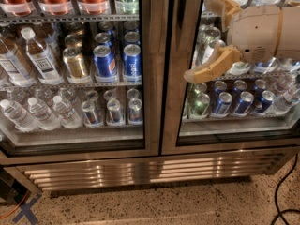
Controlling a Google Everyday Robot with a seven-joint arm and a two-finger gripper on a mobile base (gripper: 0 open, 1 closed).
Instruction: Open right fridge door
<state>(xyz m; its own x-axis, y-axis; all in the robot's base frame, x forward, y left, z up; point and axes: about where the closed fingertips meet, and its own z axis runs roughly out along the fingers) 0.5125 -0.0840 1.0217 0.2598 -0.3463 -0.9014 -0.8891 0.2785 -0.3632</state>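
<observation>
The right fridge door (pixel 174 93) is a glass pane in a wide brushed-steel frame, and it stands shut against the left door. Behind its glass are blue cans (pixel 243 102) and green cans (pixel 200 103). My gripper (pixel 198 40) comes in from the upper right on a cream-coloured arm (pixel 262 34). It is open, with its tan fingers (pixel 213 65) spread wide in front of the glass, just right of the door's left frame edge. I cannot tell if a finger touches the door.
The left fridge door (pixel 152 69) is shut, with water bottles (pixel 37 111) and gold cans (pixel 75 62) behind it. A steel grille (pixel 140 170) runs below both doors. A black cable (pixel 281 196) lies on the speckled floor at the right.
</observation>
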